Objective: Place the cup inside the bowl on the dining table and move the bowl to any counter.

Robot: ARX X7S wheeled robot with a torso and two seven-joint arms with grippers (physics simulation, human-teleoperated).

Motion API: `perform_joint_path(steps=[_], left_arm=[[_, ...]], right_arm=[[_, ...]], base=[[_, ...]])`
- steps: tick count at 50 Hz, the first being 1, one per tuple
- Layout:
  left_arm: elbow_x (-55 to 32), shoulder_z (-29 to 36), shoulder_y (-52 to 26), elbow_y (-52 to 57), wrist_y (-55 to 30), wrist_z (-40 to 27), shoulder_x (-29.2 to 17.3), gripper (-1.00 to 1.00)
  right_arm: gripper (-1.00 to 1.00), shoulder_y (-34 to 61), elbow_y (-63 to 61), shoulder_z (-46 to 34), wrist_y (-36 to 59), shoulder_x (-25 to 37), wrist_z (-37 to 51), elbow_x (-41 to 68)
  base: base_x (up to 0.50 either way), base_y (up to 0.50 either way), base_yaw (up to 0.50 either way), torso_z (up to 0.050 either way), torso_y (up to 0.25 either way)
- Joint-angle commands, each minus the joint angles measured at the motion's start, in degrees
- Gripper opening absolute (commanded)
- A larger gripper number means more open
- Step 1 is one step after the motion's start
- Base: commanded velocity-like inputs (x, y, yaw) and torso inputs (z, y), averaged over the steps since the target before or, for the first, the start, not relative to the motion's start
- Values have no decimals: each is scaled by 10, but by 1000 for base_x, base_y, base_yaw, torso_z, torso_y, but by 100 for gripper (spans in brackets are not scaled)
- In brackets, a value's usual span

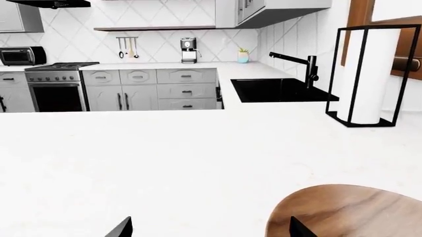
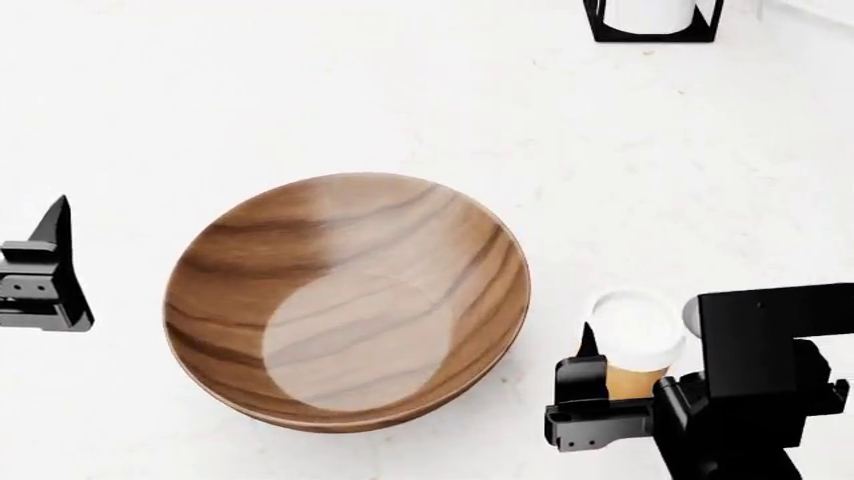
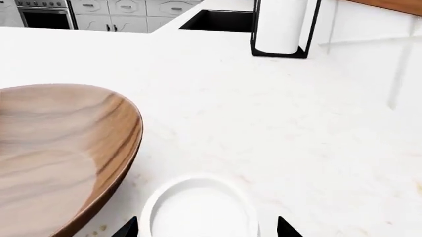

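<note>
No legible text, label, brand, number or sign in any of the three views. Cup (image 2: 638, 345): white lid and tan sleeve plain, no print visible. Bowl (image 2: 347, 300): wood grain only. Paper towel holder (image 1: 366, 74): unmarked. Oven (image 1: 56, 89) and microwave (image 1: 22, 56) in the left wrist view: front panels too small and blurred to read any markings. Tabletop (image 2: 400, 100): blank.
</note>
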Motion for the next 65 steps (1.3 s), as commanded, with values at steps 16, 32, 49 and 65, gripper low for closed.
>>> perform_joint_path(steps=[16,32,49,65], left_arm=[[-2,3,1,-8,12,-7,-1,100],[-5,6,6,-10,16,-9,-3,100],[-7,3,10,-18,27,-9,-9,100],[-29,-37,2,-31,-14,-19,11,100]], right_arm=[[100,20,92,-38,-44,-15,-41,-25],[-100,19,74,-36,-53,-14,-27,-32],[-100,94,13,-43,10,6,6,-25],[-100,263,49,-100,61,-10,-10,-28]], base=[[0,0,0,0,0],[0,0,0,0,0],[0,0,0,0,0],[0,0,0,0,0]])
